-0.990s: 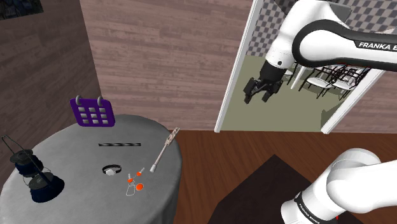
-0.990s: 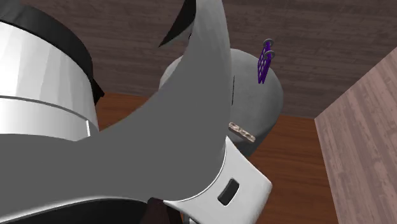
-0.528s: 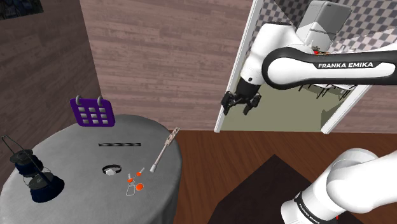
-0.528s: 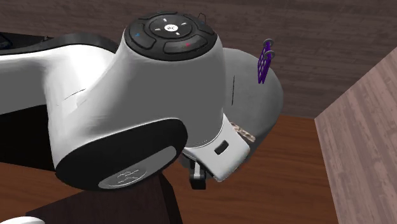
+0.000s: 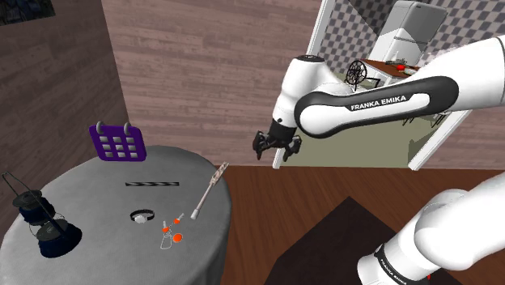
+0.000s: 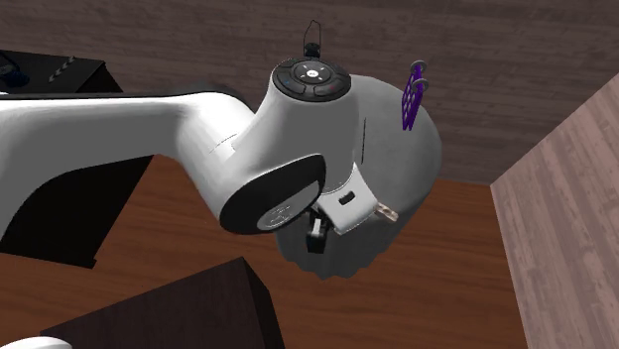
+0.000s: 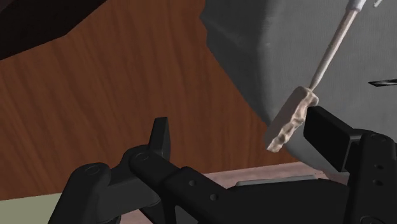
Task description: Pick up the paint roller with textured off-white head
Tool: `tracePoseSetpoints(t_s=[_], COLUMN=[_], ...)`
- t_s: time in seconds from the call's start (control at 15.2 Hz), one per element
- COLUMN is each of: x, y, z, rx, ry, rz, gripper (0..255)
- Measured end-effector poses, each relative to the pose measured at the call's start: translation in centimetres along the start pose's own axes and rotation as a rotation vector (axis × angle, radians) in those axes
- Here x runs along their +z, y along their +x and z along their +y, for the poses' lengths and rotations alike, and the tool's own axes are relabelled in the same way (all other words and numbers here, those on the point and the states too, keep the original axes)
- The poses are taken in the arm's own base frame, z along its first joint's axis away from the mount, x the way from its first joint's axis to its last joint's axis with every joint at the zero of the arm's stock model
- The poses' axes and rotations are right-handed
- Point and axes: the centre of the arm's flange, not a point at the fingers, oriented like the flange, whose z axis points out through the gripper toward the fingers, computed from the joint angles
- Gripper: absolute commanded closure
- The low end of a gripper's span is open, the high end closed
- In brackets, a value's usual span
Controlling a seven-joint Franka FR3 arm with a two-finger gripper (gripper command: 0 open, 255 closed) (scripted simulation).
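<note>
Slim paint roller [image 5: 209, 190] flat on table [image 5: 89, 193]

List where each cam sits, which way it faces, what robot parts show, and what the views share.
Shoulder view: beside the stand, looking down across the round grey table toward a doorway; the arm and gripper show.
Second exterior view: above and behind the arm, facing the table; the white wrist looms close.
Wrist view: on the hand, looking past the open fingers at the wood floor and table edge.
Shared: all three catch the paint roller at the table's edge.
</note>
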Motion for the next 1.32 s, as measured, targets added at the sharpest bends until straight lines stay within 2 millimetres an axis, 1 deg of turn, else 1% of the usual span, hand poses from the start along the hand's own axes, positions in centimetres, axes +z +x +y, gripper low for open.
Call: tracePoseSetpoints(t_s=[0.13,0.4,0.46,0.66,0.86,0.99,1.06,1.25,1.32], x=[1.9,5.7,6.4,9.3,12.4,14.0,14.8,18.1,18.9], y=[0.0,1.0,1.0,2.0,2.8,3.5,3.7,4.8,5.4], z=[-2.0,-5.3,-6.4,-9.3,-11.7,-13.8,-14.5,-17.1,-17.8], rx=[0.036,0.108,0.125,0.181,0.235,0.272,0.290,0.344,0.362], ry=[0.000,-0.001,-0.001,-0.001,-0.001,-0.002,-0.002,-0.003,-0.004], rz=[-0.002,-0.007,-0.009,-0.012,-0.016,-0.019,-0.020,-0.024,-0.026], gripper=[0,0,0,0,0,0,0,0,0])
